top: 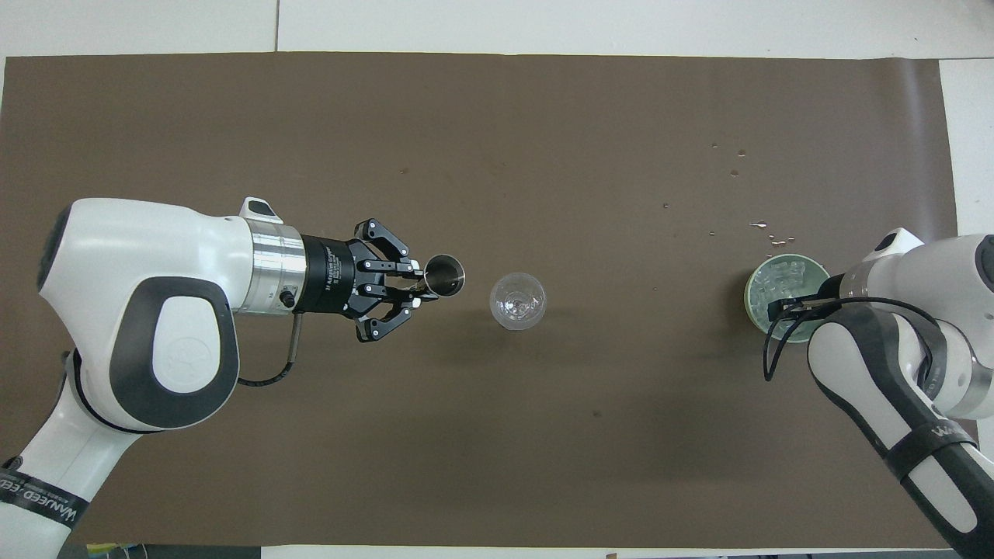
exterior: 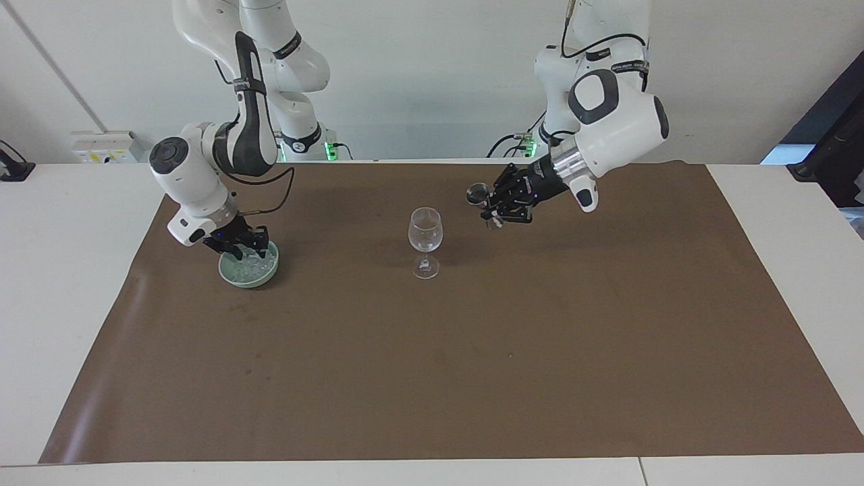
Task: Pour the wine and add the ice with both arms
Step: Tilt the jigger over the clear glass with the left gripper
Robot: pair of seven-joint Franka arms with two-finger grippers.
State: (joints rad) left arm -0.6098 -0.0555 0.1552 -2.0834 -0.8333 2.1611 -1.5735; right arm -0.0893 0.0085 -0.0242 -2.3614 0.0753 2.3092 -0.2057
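So here's the scene: the wine glass (exterior: pixel 425 233) stands upright dead centre of the facing view on the brown mat (exterior: pixel 472 378), and it looks pretty much empty. The left gripper (exterior: pixel 496 202) is up in the air just to the upper right of the glass in that frame, pinched tight on a little metal jigger (exterior: pixel 478 194). The jigger's open mouth faces up, close beside the glass rim but not touching it. In the overhead view the same jigger sits just left of the glass, near the middle of the frame. At the middle left of the facing view there's the pale green bowl (exterior: pixel 250 280) with the ice (exterior: pixel 262 262) piled in it, small clear cubes. The right gripper (exterior: pixel 237 248) is dipped down into that bowl, right in among the cubes. It's about half open, but honestly can't tell whether it's got a cube, because the arm and the ice hide that bit in both views. In the overhead view a few water droplets (top: pixel 757 225) lie on the mat just above the bowl, at the right of the frame.
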